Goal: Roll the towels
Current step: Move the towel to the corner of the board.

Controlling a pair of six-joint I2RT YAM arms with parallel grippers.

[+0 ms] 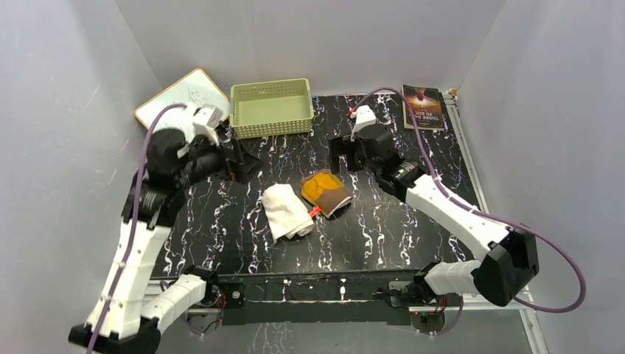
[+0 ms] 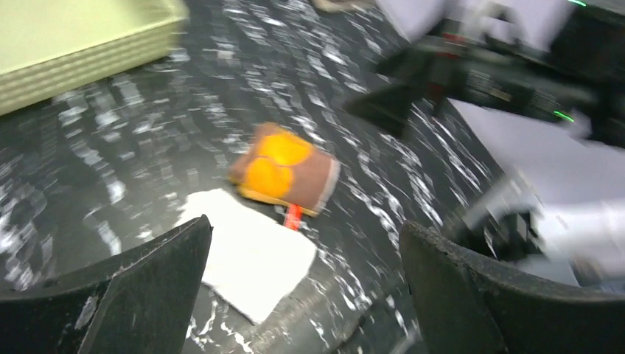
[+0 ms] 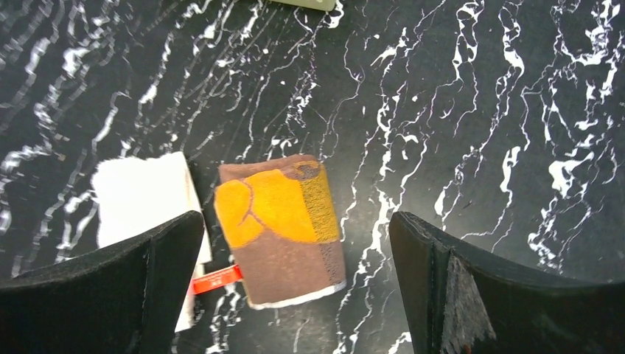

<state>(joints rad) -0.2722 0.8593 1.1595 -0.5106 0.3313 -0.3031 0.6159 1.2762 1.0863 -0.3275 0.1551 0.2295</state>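
The white towel (image 1: 286, 211) lies folded on the black marbled table, mid-front. The brown towel with yellow-orange patches (image 1: 325, 191) lies folded just right of it, a red tag at its near end. Both show in the left wrist view, white (image 2: 247, 254) and brown (image 2: 287, 172), and in the right wrist view, white (image 3: 144, 195) and brown (image 3: 278, 225). My left gripper (image 1: 247, 164) is open and empty, above the table left of the towels. My right gripper (image 1: 343, 156) is open and empty, above and behind the brown towel.
A pale green perforated basket (image 1: 271, 108) stands at the back centre. A whiteboard (image 1: 183, 97) leans at the back left. A dark book (image 1: 423, 107) lies at the back right. Grey walls close in three sides.
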